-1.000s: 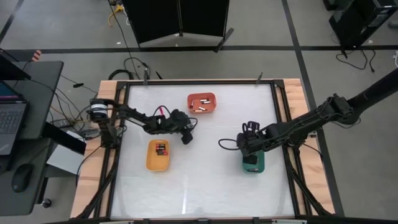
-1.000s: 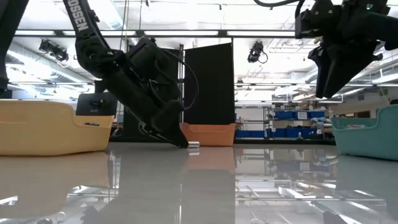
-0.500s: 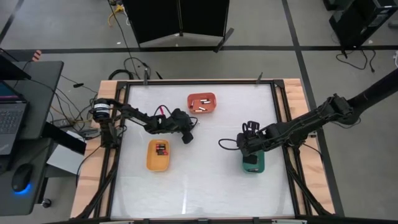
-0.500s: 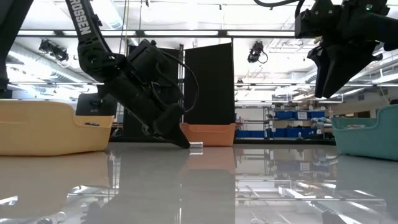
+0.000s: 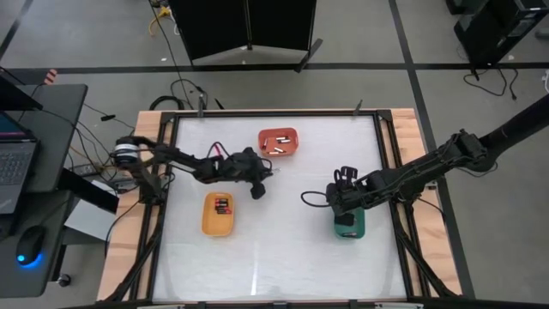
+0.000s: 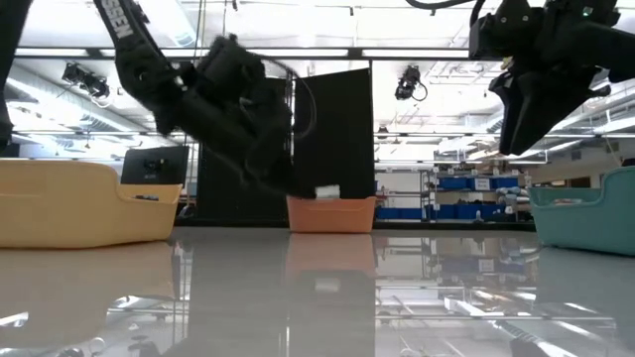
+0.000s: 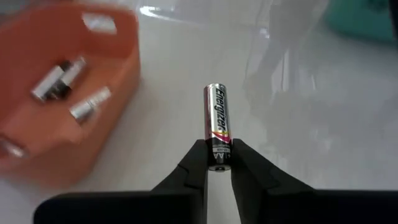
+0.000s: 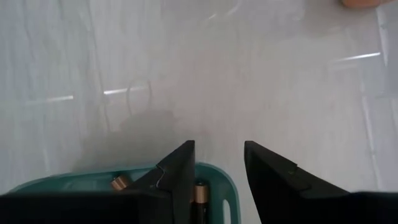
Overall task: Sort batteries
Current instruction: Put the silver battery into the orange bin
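The left gripper [image 7: 219,163] is closed on one end of a battery [image 7: 217,126], which is held clear of the table just beside the orange tray [image 5: 278,142], where more batteries [image 7: 61,81] are seen. The yellow tray [image 5: 218,214], nearer the table's front edge, is also loaded with batteries. Further right, the right gripper [image 8: 219,163] is held with its fingers parted and empty over the green tray [image 8: 224,186], in which batteries are seen.
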